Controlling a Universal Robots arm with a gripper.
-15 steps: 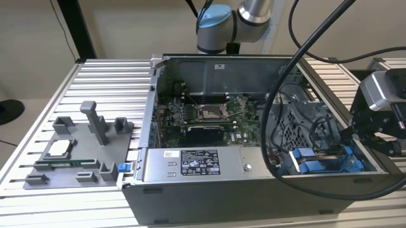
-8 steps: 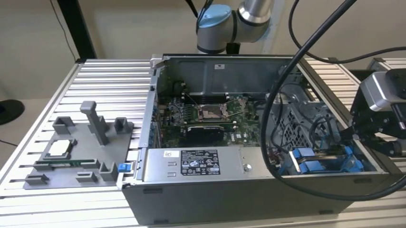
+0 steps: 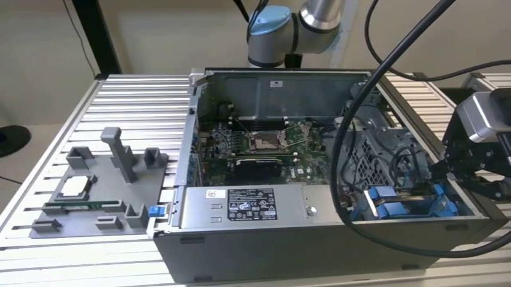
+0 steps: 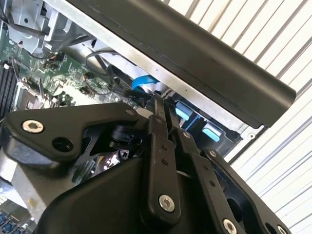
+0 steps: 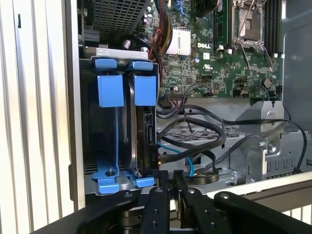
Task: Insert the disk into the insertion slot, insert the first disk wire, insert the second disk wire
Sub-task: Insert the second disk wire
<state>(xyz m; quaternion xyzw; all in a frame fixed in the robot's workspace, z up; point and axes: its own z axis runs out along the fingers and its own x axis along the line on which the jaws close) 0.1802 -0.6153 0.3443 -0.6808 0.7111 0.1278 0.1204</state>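
Note:
The disk (image 5: pixel 148 131) stands edge-on in the insertion slot (image 5: pixel 109 97), a grey bay with blue rails in the corner of the open computer case (image 3: pixel 319 245). In the exterior view the insertion slot (image 3: pixel 407 206) lies at the case's right front corner. Black wires (image 5: pixel 195 129) and a thin blue wire (image 5: pixel 176 151) loop beside the disk's end, where a black plug (image 5: pixel 157 157) sits against it. My gripper (image 5: pixel 169 179) hovers just off that end, its fingers (image 4: pixel 157 122) drawn together and shut. I cannot see anything between them. My gripper (image 3: pixel 461 179) hangs over the case's right wall.
The motherboard (image 3: pixel 255 146) fills the case floor, and the grey power-supply box (image 3: pixel 248 206) runs along its front. A grey fixture tray (image 3: pixel 96 197) with upright posts stands on the slatted table (image 3: pixel 128 101) at the exterior view's left. Thick black cables (image 3: pixel 351 149) arc over the case.

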